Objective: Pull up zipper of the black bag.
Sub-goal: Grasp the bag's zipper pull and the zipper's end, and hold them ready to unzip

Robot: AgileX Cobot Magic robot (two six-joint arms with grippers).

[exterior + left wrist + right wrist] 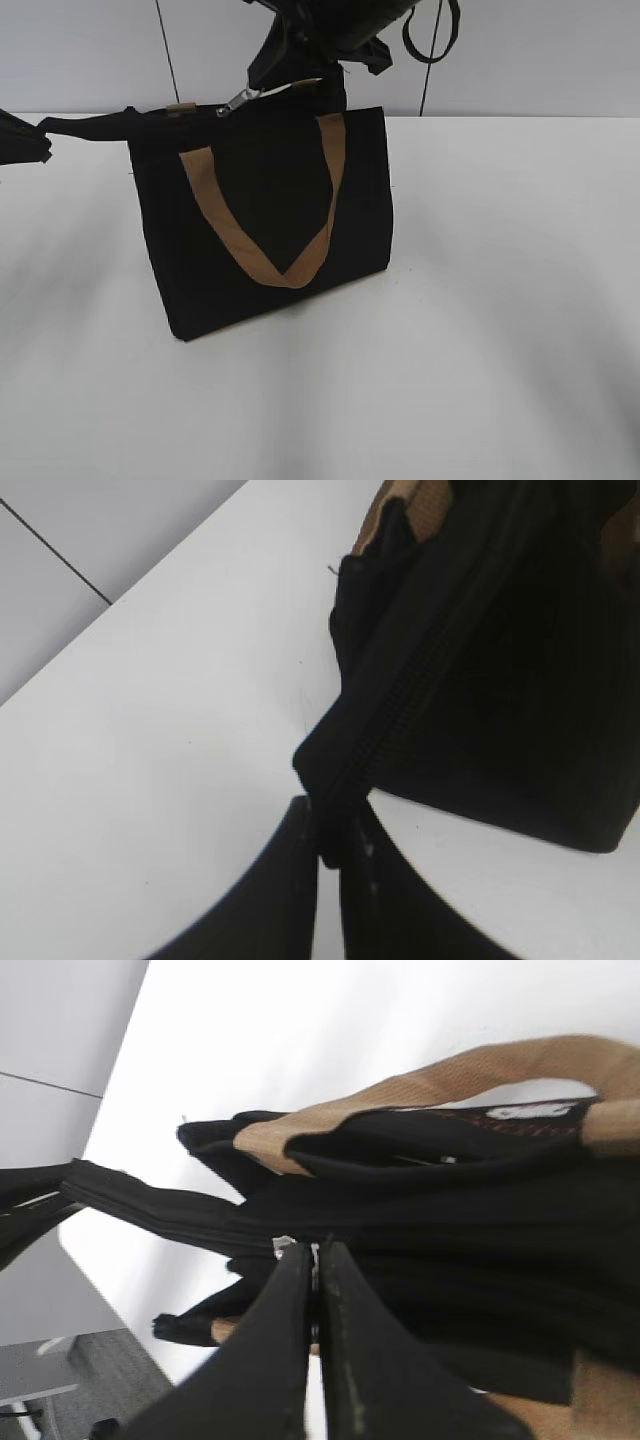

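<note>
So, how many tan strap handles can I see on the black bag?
2. One strap handle hangs down the bag's front face. The other strap handle arches beyond the zipped top in the right wrist view; it is mostly hidden in the exterior view.

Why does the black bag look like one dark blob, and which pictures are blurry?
Exterior view: the black bag is underexposed against the bright white table, only its tan strap showing detail; soft shadows. Left wrist view: zipper teeth sharp, end effector blurred. Right wrist view: fairly sharp.
</note>
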